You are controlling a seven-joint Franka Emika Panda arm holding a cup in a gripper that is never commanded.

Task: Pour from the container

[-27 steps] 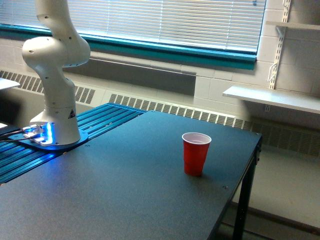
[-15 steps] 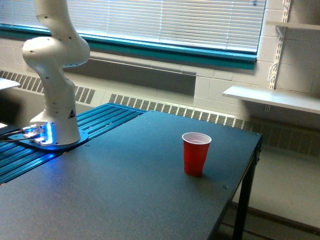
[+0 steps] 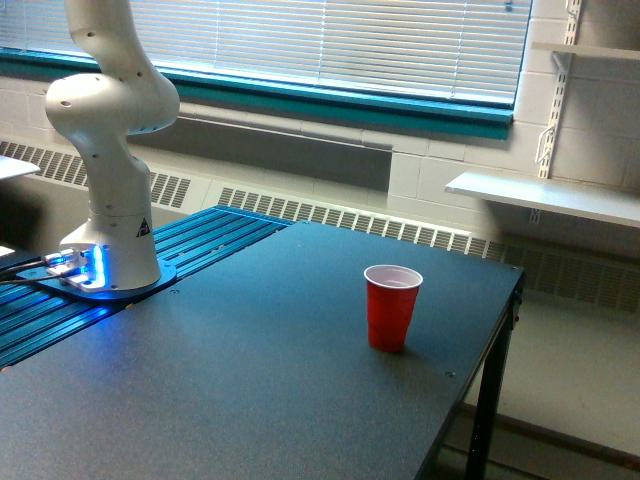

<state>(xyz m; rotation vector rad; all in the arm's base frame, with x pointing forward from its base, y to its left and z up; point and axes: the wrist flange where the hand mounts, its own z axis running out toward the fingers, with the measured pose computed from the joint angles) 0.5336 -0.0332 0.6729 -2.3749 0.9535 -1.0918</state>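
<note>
A: Where is the claw, and is it released or clenched?

B: The claw is out of the exterior view, above the top edge, so its state cannot be told. Only the lower part of the white robot arm [image 3: 108, 130] shows, at the exterior view's left. It rises from a round base [image 3: 105, 280] with a blue glow beside it.

A: And the container to be poured from?

B: It does not appear in this view either. The one cup in sight is a red plastic cup [image 3: 392, 307], standing upright on the dark table [image 3: 250, 390], toward the exterior view's right and near the table's far right corner. Its inside looks pale; whether it holds anything cannot be told.

A: What surrounds the table?

B: Behind it runs a wall of pale blocks with a window covered by white blinds [image 3: 330, 40], a teal sill under them, and a long radiator grille lower down. A white shelf [image 3: 545, 195] juts from the wall at the exterior view's right. Blue ribbed rails [image 3: 190, 245] lie next to the arm's base.

A: Has anything changed from half a second ago?

B: Hardly. The arm's upper segment has shifted very slightly toward the exterior view's left. The red cup is in the same spot.
</note>
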